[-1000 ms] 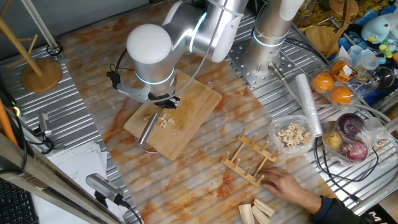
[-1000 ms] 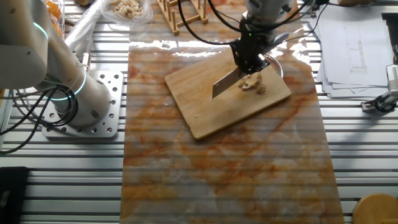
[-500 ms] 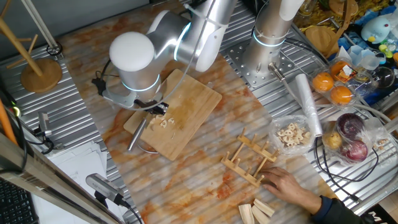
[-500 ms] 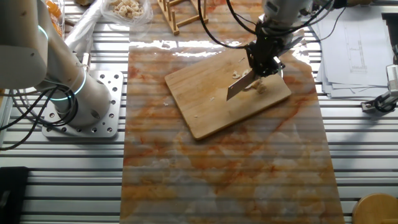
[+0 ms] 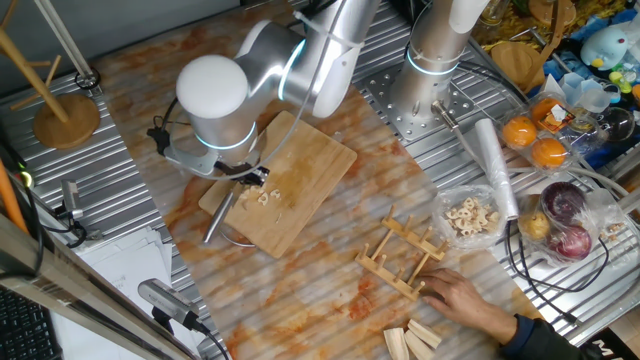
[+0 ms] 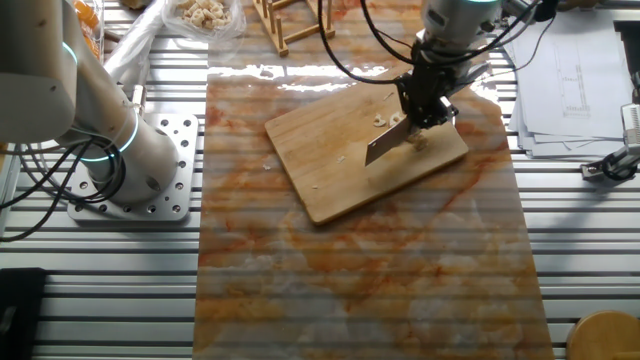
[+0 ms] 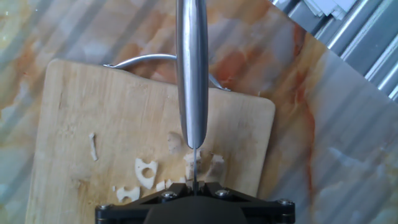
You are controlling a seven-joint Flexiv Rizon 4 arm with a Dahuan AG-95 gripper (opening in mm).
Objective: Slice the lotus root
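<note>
Hovering over the lotus root (image 7: 148, 172), claw (image 6: 425, 98) grips knife (image 6: 384, 142)

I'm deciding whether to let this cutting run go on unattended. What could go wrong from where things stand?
1. The lotus root is already in small loose pieces near the cutting board's edge; another stroke of the knife held by the hand may flick bits onto the table.
2. The pieces are unheld, so they may slide rather than cut.
3. A person's hand rests by the wooden rack, near the arm's workspace.
</note>
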